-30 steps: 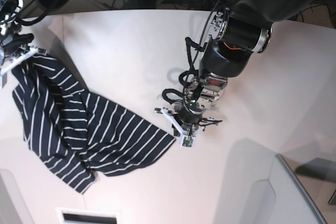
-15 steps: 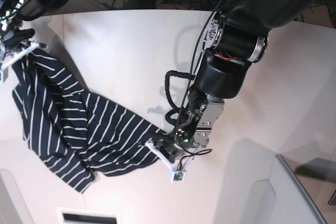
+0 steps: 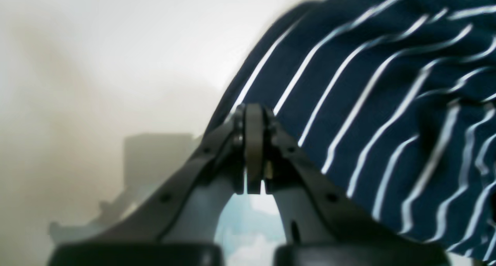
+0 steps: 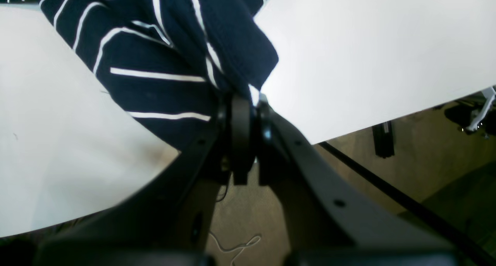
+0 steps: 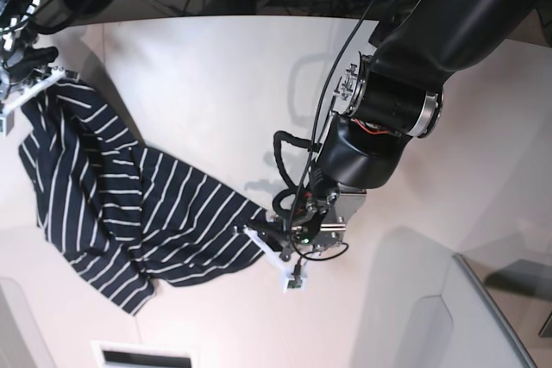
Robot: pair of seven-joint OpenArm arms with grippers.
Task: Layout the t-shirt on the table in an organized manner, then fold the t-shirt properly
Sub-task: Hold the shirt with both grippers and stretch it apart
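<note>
While the off-white tabletop (image 5: 198,84) is stretching broadly under everything, the t-shirt (image 5: 112,204) is lying across its left side in the base view, rumpled, running diagonally from the far left corner down toward the middle, dark navy with thin white stripes. Part of the cloth near the far left is rising off the surface where the right gripper (image 5: 30,84) is pinching it; in the right wrist view its jaws are standing clenched on a bunched fold of the fabric (image 4: 217,64), close to the tabletop's edge, with floor showing beyond. At the garment's lower right corner, the left gripper (image 5: 263,243) is sitting low against the tabletop, touching the cloth's edge. In the left wrist view its jaws are pressing tightly together, with the striped hem (image 3: 348,103) lying just beside and behind them; whether any fabric is caught between them I cannot tell.
</note>
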